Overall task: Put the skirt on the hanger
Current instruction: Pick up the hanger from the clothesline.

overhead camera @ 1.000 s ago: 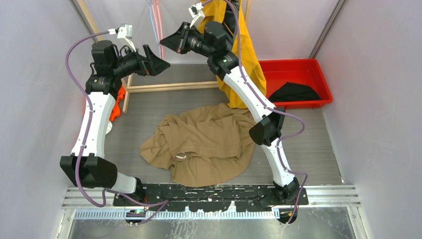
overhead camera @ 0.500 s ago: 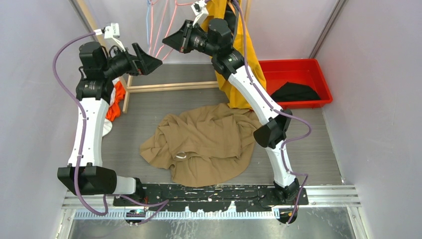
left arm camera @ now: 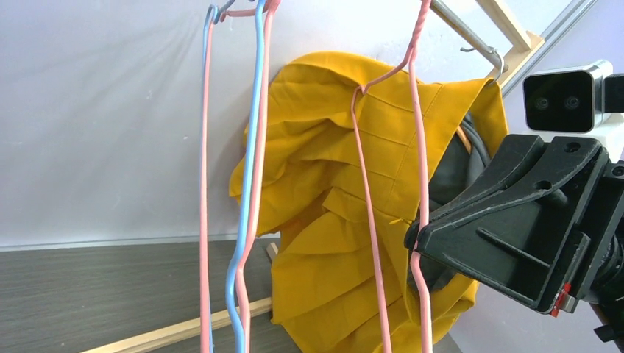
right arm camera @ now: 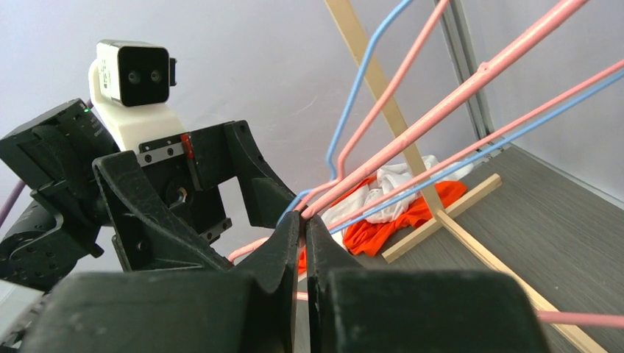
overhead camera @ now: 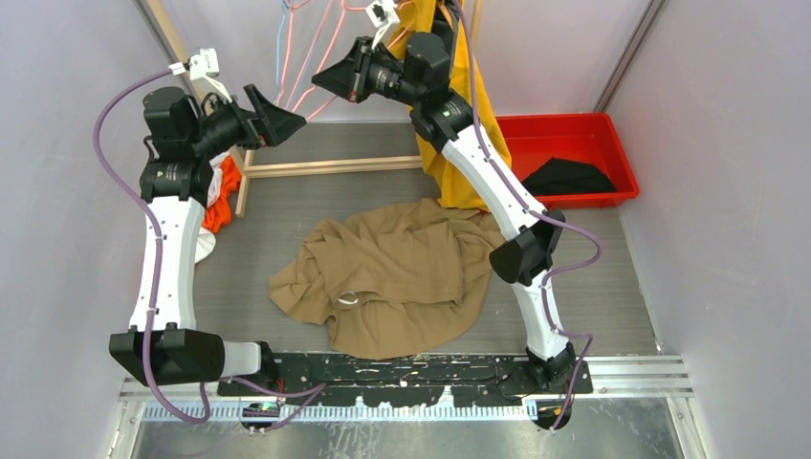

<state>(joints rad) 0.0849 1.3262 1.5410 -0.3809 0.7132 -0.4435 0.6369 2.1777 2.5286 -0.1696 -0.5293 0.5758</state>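
**Right claw has a hanger; skirt lies untouched on the table**

The right gripper [right arm camera: 303, 237] is pinched fully closed on the thin pink wire hanger [left arm camera: 420, 147], holding it only at the fingertips, on the wire's lower run. At 12 o'clock above it the hanger's twisted neck rises towards the metal rack rail [left arm camera: 508, 16]. Just beside it, at 9 o'clock in the left wrist view, hang the other blue and pink wire hangers [left arm camera: 254, 147]. Directly behind is the pleated mustard-yellow garment [left arm camera: 331, 243].

The left gripper [overhead camera: 274, 113] stands spread wide with nothing in it, facing the hangers from 9 o'clock.

The crumpled khaki cloth skirt [overhead camera: 392, 277] sits at the table's centre, well apart from both claws. A red plastic bin [overhead camera: 612, 129] holding black cloth is at 2 o'clock.

Risks, as I judge them:
- The wire is slim and smooth, so it may swivel or slip in a fingertip pinch.
- Pulling it off could hook the neighbouring hangers and drag them down.
- The open left fingers are near enough to snag a wire.
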